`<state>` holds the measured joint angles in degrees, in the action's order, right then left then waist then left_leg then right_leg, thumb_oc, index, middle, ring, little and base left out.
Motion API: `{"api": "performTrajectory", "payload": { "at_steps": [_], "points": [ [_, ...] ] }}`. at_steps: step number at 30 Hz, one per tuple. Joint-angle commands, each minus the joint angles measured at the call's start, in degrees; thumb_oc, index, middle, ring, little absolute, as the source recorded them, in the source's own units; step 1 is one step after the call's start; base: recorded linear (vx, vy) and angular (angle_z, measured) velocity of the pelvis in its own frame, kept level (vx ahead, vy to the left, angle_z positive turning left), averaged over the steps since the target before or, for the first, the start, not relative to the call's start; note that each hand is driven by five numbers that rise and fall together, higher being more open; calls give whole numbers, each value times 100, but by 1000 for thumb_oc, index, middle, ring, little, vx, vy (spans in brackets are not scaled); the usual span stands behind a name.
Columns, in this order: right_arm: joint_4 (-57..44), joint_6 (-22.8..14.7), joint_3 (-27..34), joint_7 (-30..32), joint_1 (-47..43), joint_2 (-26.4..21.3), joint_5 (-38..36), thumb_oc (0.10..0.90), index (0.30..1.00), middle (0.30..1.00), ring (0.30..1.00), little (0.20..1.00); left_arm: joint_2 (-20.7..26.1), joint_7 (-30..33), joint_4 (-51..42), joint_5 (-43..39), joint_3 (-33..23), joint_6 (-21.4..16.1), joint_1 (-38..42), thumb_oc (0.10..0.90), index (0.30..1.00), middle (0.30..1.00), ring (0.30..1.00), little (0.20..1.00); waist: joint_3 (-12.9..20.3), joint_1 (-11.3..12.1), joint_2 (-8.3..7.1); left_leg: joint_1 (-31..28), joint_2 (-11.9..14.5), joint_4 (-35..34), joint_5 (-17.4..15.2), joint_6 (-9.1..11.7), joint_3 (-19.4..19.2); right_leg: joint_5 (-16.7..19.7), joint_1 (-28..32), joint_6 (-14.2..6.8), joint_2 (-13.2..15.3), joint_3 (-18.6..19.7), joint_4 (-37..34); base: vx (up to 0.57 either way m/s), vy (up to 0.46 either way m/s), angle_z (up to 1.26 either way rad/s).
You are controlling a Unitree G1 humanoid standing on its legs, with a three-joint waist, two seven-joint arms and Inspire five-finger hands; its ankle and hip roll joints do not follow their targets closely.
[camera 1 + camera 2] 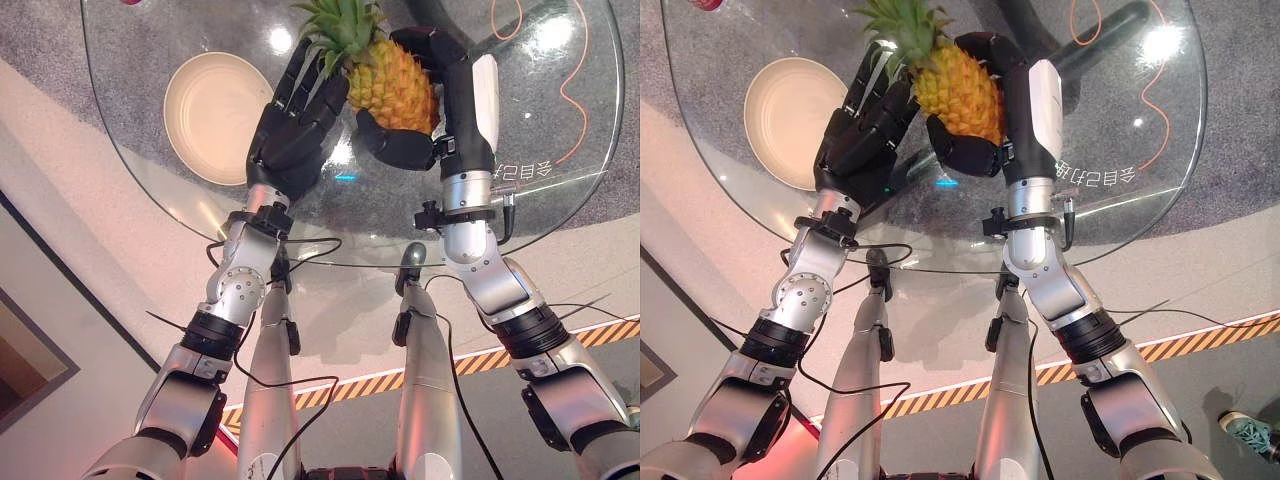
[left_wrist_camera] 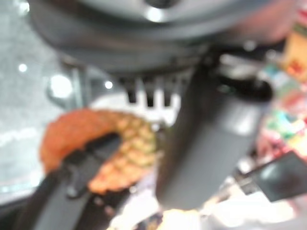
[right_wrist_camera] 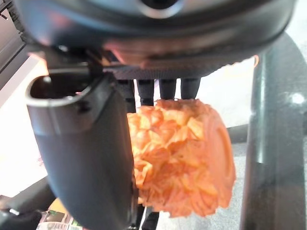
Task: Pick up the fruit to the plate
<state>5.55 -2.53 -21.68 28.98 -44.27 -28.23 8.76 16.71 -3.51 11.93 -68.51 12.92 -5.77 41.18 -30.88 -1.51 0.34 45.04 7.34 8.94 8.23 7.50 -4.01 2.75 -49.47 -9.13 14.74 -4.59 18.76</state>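
Observation:
A yellow pineapple (image 1: pixel 395 85) with a green crown (image 1: pixel 340 25) is held between my two hands over the glass table. My right hand (image 1: pixel 455 100) is curled round its body, thumb under it and fingers over its far side; up close the fruit (image 3: pixel 184 158) sits past the thumb (image 3: pixel 86 158). My left hand (image 1: pixel 295 125) is open, its straight fingers against the pineapple's left side and leaves, and its wrist view has the pineapple (image 2: pixel 120 148) beyond the thumb (image 2: pixel 206 143). The cream plate (image 1: pixel 190 100) lies bare on the table, just left of my left hand.
The round glass table (image 1: pixel 560 170) has its near edge curving just below my wrists. Through the glass show a dark pedestal (image 1: pixel 1080 40) and an orange cord (image 1: pixel 580 90). Black-and-yellow tape (image 1: pixel 480 360) runs across the floor. A person's shoe (image 1: pixel 1250 425) is at the lower right.

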Motion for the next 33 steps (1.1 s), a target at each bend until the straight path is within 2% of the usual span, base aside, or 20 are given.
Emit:
{"api": "performTrajectory", "payload": {
  "at_steps": [1, 12, 22, 33],
  "points": [
    [-1241, -462, 3, 73, -770, -47, 37, 100, 300, 300, 300, 200, -58, -436, -952, -52, 51, -231, 583, 800, 900, 900, 900, 900, 109, -11, 52, 48, -238, 351, -376, -162, 77, 373, 325, -10, -144, -288, -635, 0, 0, 0],
    [-1251, -401, -104, -108, -804, -24, -17, 100, 300, 300, 300, 200, -117, -435, -979, -124, 47, -363, 581, 800, 900, 900, 900, 900, 109, -1, 45, 49, -240, 337, -361, -160, 78, 372, 320, -7, -150, -290, -629, 0, 0, 0],
    [-1191, -305, -154, -267, -769, -35, 145, 100, 300, 300, 300, 200, -189, -447, -1053, -197, -133, -868, 522, 800, 900, 900, 900, 900, 109, 25, 40, 75, -255, 355, -363, -158, 105, 357, 303, 10, -151, -297, -615, 0, 0, 0],
    [-1204, -298, -133, -516, -661, -176, 307, 100, 300, 300, 300, 200, -198, -324, -1189, -95, -299, -1134, 408, 800, 900, 900, 900, 900, 109, 40, 12, 95, -254, 380, -373, -145, 131, 338, 295, 8, -154, -310, -591, 0, 0, 0]
  ]
}}
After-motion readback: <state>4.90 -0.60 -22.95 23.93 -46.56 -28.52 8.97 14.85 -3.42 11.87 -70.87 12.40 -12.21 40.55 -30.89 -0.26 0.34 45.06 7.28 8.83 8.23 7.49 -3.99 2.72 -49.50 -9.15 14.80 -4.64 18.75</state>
